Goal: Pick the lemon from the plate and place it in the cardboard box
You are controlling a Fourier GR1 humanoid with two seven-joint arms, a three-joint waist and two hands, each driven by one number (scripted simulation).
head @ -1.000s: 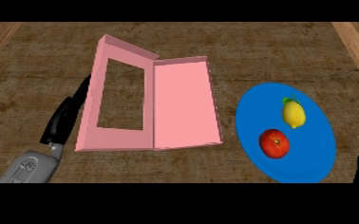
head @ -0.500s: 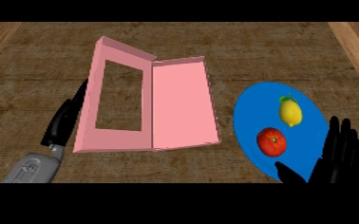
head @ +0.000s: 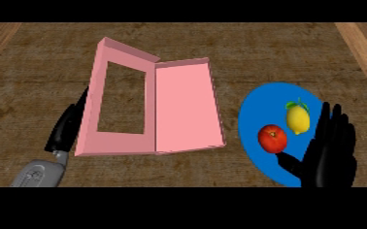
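This looks like a kitchen, and the work surface is the main evidence. A broad counter (head: 272, 48) with a mottled brown top fills the whole view, seen from steeply above. Paler wood strips (head: 356, 36) slant along it at 2 o'clock and at 10 o'clock, like trim. Food on tableware fits too: at 4 o'clock a blue plate (head: 261, 106) holds a lemon (head: 298, 119) and a round red fruit (head: 273, 139). A pink box (head: 183, 106) lies open just left of centre, toward 9 o'clock.
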